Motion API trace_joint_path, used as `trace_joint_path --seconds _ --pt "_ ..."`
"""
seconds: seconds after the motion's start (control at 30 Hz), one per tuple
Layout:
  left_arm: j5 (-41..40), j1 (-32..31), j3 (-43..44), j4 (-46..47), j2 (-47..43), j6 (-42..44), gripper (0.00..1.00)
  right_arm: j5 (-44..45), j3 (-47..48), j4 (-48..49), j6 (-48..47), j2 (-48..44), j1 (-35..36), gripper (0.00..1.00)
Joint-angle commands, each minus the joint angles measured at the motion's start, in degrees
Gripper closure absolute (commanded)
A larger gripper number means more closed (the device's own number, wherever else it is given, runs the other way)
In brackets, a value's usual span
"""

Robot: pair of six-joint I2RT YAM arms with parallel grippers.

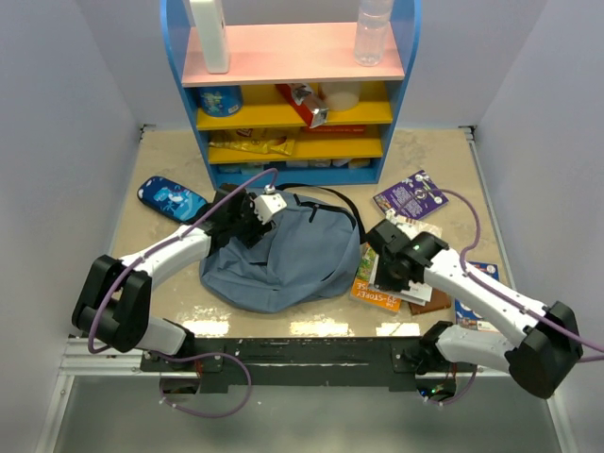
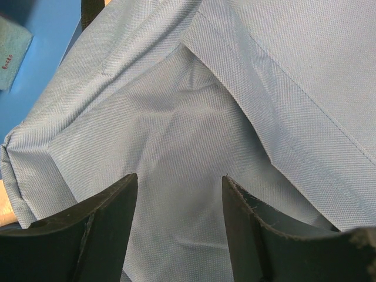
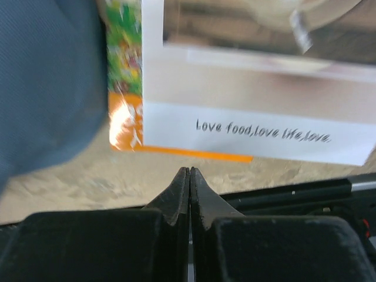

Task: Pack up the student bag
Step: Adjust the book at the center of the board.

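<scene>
- Table: beige, mottled top, walled on three sides, with the arm bases on a rail at the near edge.
- Shelf unit: blue frame, pink top board and yellow lower boards, standing at the far edge. A white container and a clear bottle stand upright on the pink board.
- Student bag: slate-blue and slumped flat on the table centre, just in front of the shelf unit, with black straps trailing at its far right side.
- Left gripper: at the bag's far left corner. The left wrist view shows its fingers spread apart over the bag fabric, gripping nothing. Cannot tell whether they touch the cloth.
- Right gripper: at the bag's right edge, over a stack of books. In the right wrist view the jaws are pressed together with nothing between them. The bag is on the left and the white cover of a book, lettered "Love food, love life, love.", is ahead.
- Purple booklet: lies flat, right of the bag and beyond the stack.
- Blue pouch: bright blue, lies on the table left of the bag.
</scene>
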Motion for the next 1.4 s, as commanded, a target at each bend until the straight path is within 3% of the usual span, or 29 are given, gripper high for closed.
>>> trace_joint_path --seconds 0.0,0.3,0.43,0.7,0.93,1.1,1.13,1.17,1.27,1.37 --pt "0.1 0.3 0.5 1.4 -1.3 0.2 0.36 -5.4 -3.3 -0.9 4.0 2.7 3.7 1.00" --pt "0.2 0.3 0.6 1.4 -1.7 0.3 0.36 7.0 -4.7 -0.5 13.3 8.1 3.6 0.98" --pt "0.1 0.5 0.5 1.1 -2.1 0.7 0.35 10.8 -4.2 1.9 14.8 13.7 0.3 0.95" --pt "1.9 3.4 0.1 0.8 -3.0 1.6 0.35 17.8 4.6 8.4 3.5 22.4 -12.7 0.92" --pt "3.3 4.2 -0.1 0.7 -3.1 1.6 0.34 19.5 13.6 8.2 -3.7 27.9 -15.5 0.91" --pt "4.1 4.3 0.1 -0.2 -3.5 1.8 0.34 12.3 7.0 5.0 -1.7 19.3 -15.5 0.71" --pt "4.5 4.3 0.1 -0.4 -3.5 1.8 0.34 11.8 6.1 3.7 -1.0 15.5 -15.5 0.55" --pt "4.6 4.3 0.3 -0.6 -3.4 1.7 0.34 9.5 4.8 3.2 0.5 13.9 -15.4 0.50" --pt "5.0 4.2 1.2 -1.5 -3.1 1.6 0.34 7.1 1.8 -0.2 2.1 10.1 -15.4 0.45" --pt "5.2 4.3 1.6 -2.1 -3.2 1.9 0.33 7.9 1.3 -5.3 2.5 12.6 -15.4 0.42"
